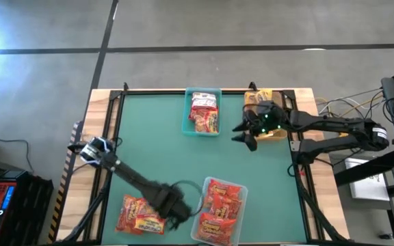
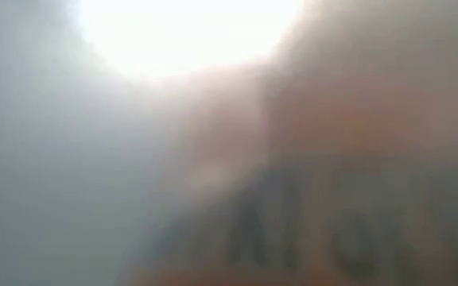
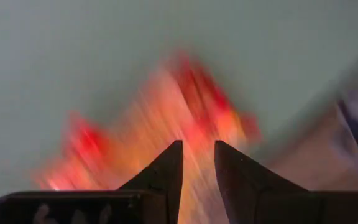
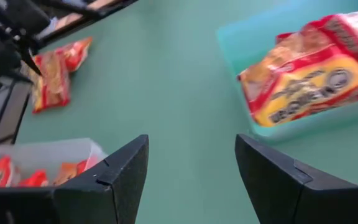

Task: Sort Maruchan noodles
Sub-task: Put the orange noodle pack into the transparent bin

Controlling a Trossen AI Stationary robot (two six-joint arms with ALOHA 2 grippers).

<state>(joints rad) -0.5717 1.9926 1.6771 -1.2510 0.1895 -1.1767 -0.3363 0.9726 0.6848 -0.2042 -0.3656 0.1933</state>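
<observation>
Loose red-orange Maruchan noodles (image 1: 139,215) lie flat on the green table near its near left corner. More packets fill a clear bin (image 1: 219,212) at the near edge, a teal bin (image 1: 203,113) at the far edge, and a tan bin (image 1: 279,131) at the far right. My left gripper (image 1: 178,210) points down between the loose packets and the clear bin. Its fingers (image 3: 197,149) stand a little apart, with blurred packets below them. My right gripper (image 1: 245,139) hangs open beside the tan bin, nothing between its fingers (image 4: 191,155).
The middle of the green table (image 1: 169,150) is bare mat. A raised black frame (image 1: 104,137) runs round the mat. Something close to the lens blurs the low view. Cables and equipment (image 1: 388,102) lie beyond the right edge.
</observation>
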